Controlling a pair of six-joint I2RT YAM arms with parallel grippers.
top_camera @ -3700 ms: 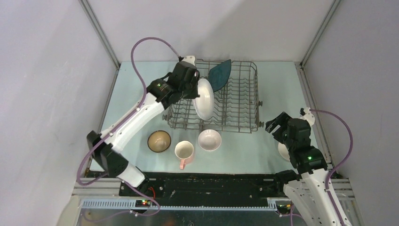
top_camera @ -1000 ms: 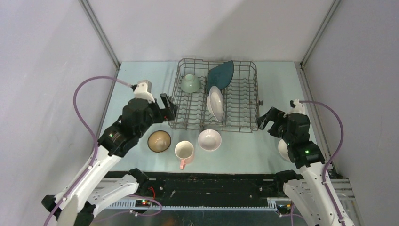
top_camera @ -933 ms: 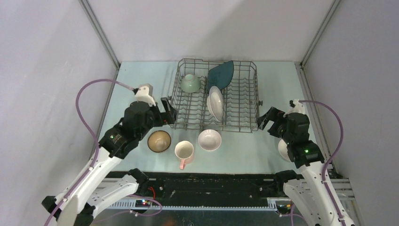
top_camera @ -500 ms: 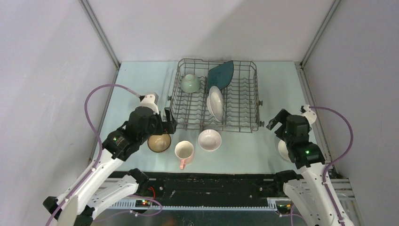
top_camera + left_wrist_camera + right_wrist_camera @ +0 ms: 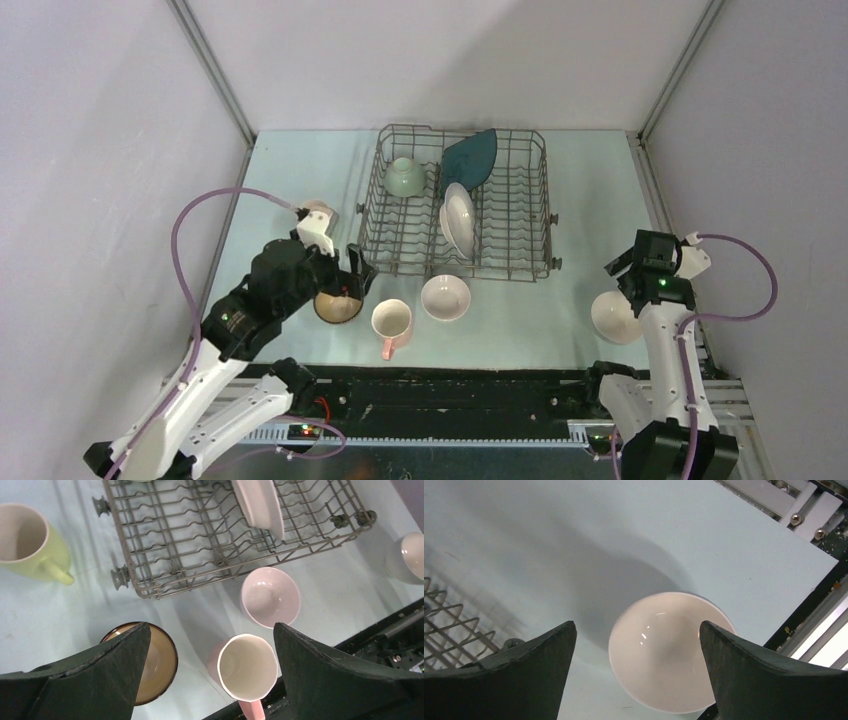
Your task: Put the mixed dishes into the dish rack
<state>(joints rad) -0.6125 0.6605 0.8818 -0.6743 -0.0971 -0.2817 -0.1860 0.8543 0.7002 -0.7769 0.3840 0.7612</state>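
Observation:
The grey wire dish rack holds a pale green bowl, a dark teal plate and a white plate standing on edge. In front of it sit a brown bowl, a pink mug and a white bowl. My left gripper hangs open above the brown bowl and pink mug, holding nothing. A pale yellow-green mug stands left of the rack. My right gripper is open over another white bowl, apart from it.
That right-hand white bowl sits close to the table's near right edge, beside the metal frame rail. The rack's front corner lies just left of my right gripper. Grey walls close in both sides.
My left gripper has moved from the white plate in the rack toward the near edge, over the brown bowl and pink mug. My right arm has swung round, uncovering the white bowl beneath it.

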